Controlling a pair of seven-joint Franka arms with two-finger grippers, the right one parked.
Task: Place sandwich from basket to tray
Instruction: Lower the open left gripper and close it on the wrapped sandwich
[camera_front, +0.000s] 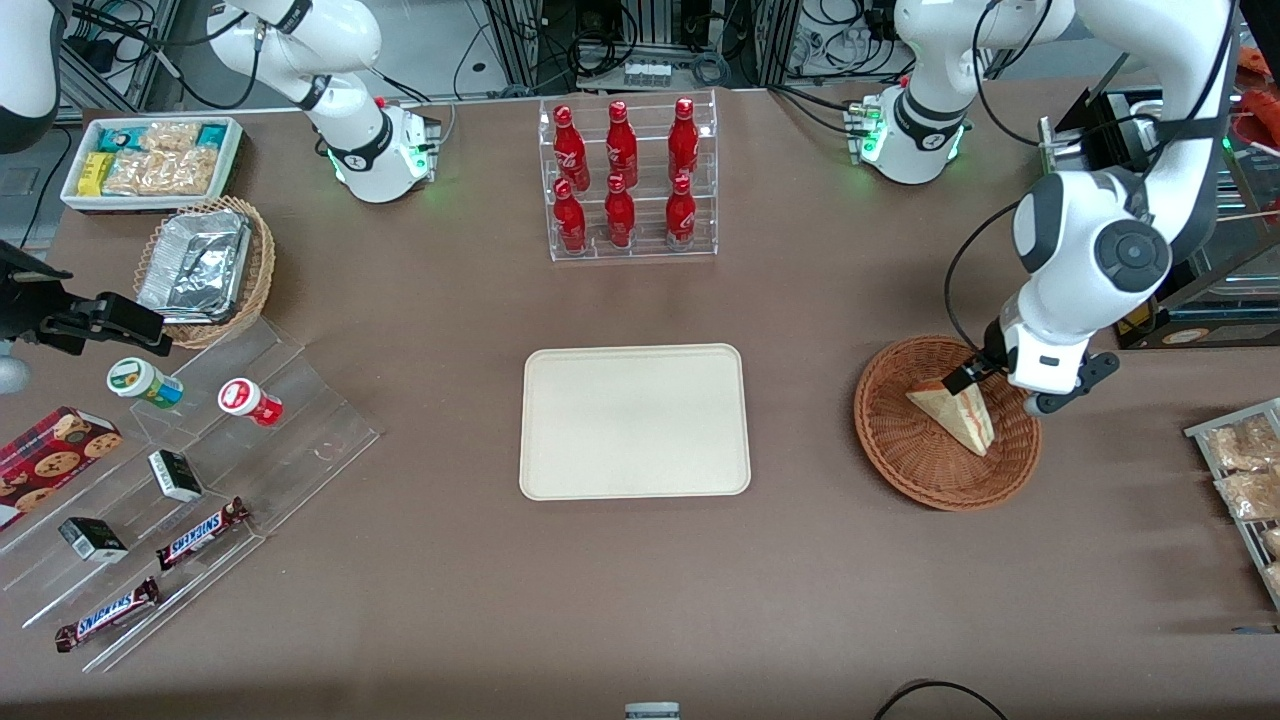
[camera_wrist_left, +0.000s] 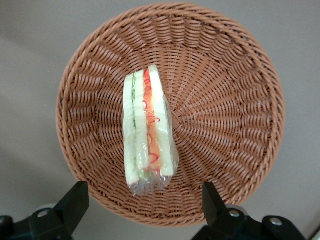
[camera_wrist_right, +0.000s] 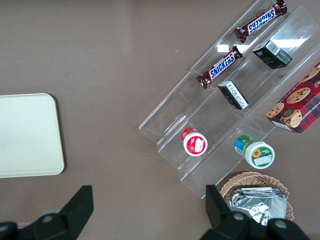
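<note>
The sandwich (camera_wrist_left: 149, 131) lies in the basket (camera_wrist_left: 230, 85). The gripper (camera_wrist_left: 145, 202) hangs above the basket with its fingers wide apart, holding nothing. Its slippery wrap could slide out, or a finger could bump the basket rim.

Bottles: we count six red bottles (camera_front: 625, 175) in a clear rack (camera_front: 632, 250), farther from the front camera than the desk's (camera_front: 640, 590) middle.
Parked arm's end: we see a foil-lined basket (camera_front: 205, 268), two small black boxes, two small tubs (camera_front: 145, 382), a cookie box (camera_front: 50, 458) and two chocolate bars (camera_front: 200, 535) on clear steps (camera_front: 300, 400).
</note>
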